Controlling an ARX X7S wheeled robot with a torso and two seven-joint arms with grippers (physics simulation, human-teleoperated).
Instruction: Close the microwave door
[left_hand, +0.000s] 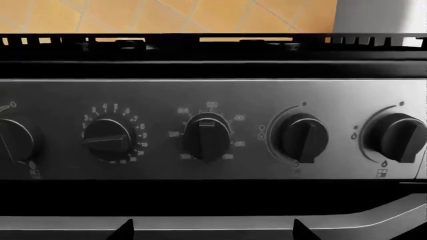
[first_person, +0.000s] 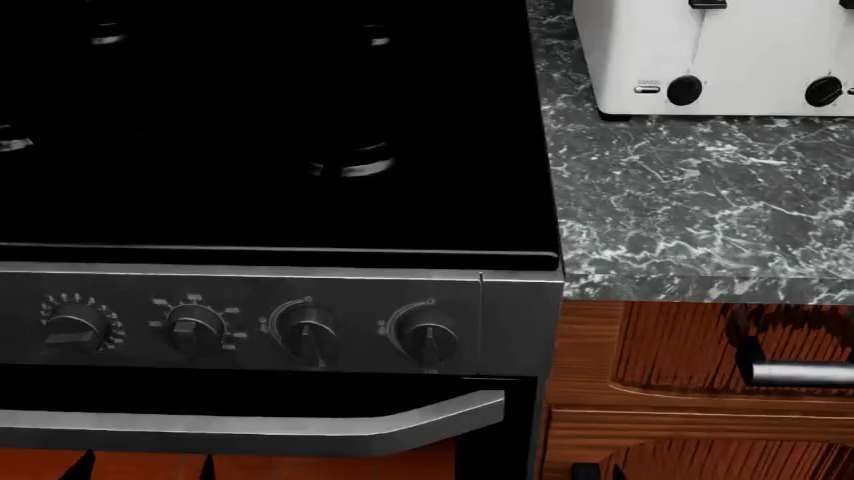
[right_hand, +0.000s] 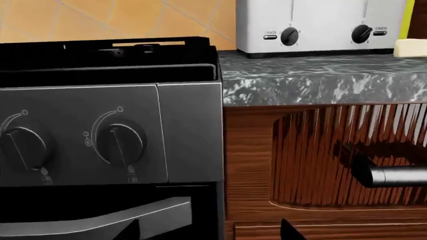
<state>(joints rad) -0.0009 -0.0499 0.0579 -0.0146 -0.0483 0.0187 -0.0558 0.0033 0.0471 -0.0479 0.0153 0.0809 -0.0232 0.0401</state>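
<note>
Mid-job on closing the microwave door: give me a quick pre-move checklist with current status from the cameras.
1. Microwave in any view: not ok, none shows it.
2. Door position known: cannot tell.
3. What faces the robot: stove knobs and oven handle, not ok for this task.
4. Toaster on the marble counter to the right: ok as landmark.
5. Gripper state, both arms: cannot tell, only dark tips at the frame edges.
</note>
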